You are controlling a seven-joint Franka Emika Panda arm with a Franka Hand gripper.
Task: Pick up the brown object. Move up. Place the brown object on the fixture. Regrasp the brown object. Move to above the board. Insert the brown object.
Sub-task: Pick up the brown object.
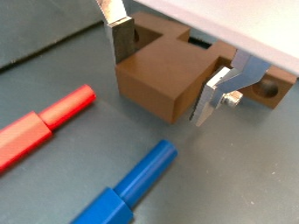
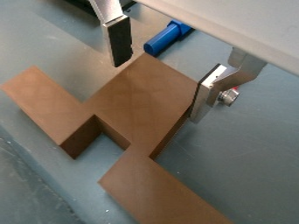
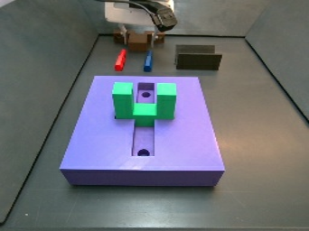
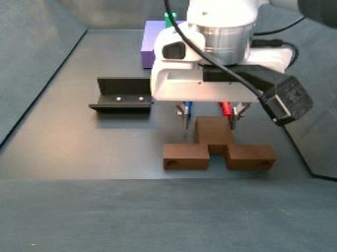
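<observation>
Orange-brown object [image 2: 135, 109], periwinkle board [image 3: 103, 135], silver-fingered gripper [image 2: 163, 79]

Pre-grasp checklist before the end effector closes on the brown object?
1. End effector open: ok, both fingers stand apart in both wrist views.
2. Fingers straddle the brown object: ok, one plate on each side of its middle block.
3. Pads touching the piece: cannot tell.
4. Red peg and blue peg clear of the fingers: ok, both lie apart on the floor.
5. Fixture free to receive: ok, nothing on it.
6. Board slot unobstructed: no, the green block sits across it in a side view.
</observation>
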